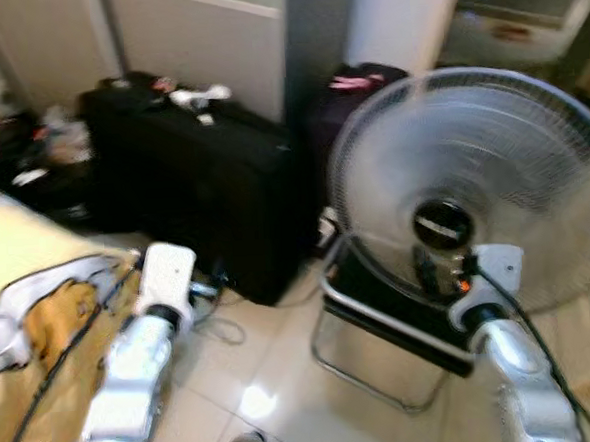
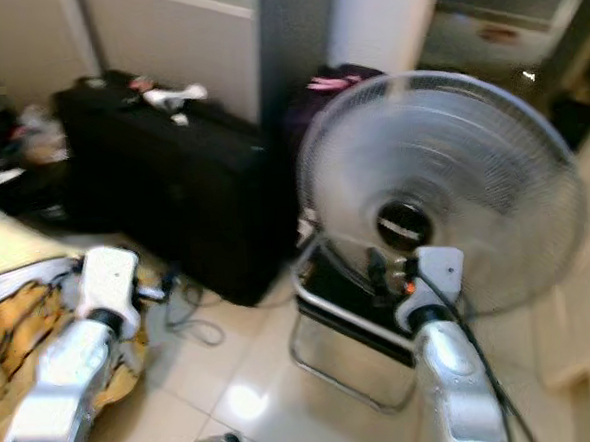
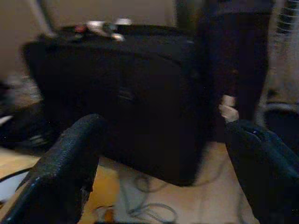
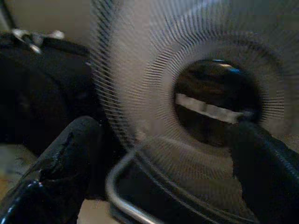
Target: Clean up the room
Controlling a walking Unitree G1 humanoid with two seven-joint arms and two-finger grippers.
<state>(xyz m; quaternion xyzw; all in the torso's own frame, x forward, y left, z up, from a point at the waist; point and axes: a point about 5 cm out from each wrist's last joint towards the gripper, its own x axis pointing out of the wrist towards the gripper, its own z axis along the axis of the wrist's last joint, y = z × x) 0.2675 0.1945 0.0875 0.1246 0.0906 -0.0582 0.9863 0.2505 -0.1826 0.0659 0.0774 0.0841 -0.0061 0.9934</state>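
A black suitcase (image 1: 192, 177) stands on the tiled floor ahead, with small white and red items (image 1: 202, 96) lying on top. To its right stands a big grey fan (image 1: 473, 185). My left gripper (image 3: 166, 128) is open and empty, held low beside the bed and pointing at the suitcase (image 3: 140, 93). My right gripper (image 4: 163, 128) is also open with nothing between its fingers. It hovers close in front of the fan's dark hub (image 4: 215, 100). Both silver arms reach up from the lower edge of the head views, and the picture is blurred.
A bed with yellow bedding (image 1: 41, 327) and a dark cable across it is at the left. Loose cables (image 1: 216, 326) lie on the floor by the suitcase. A dark seat on a metal tube frame (image 1: 382, 326) stands under the fan. Clutter (image 1: 31, 157) is piled far left.
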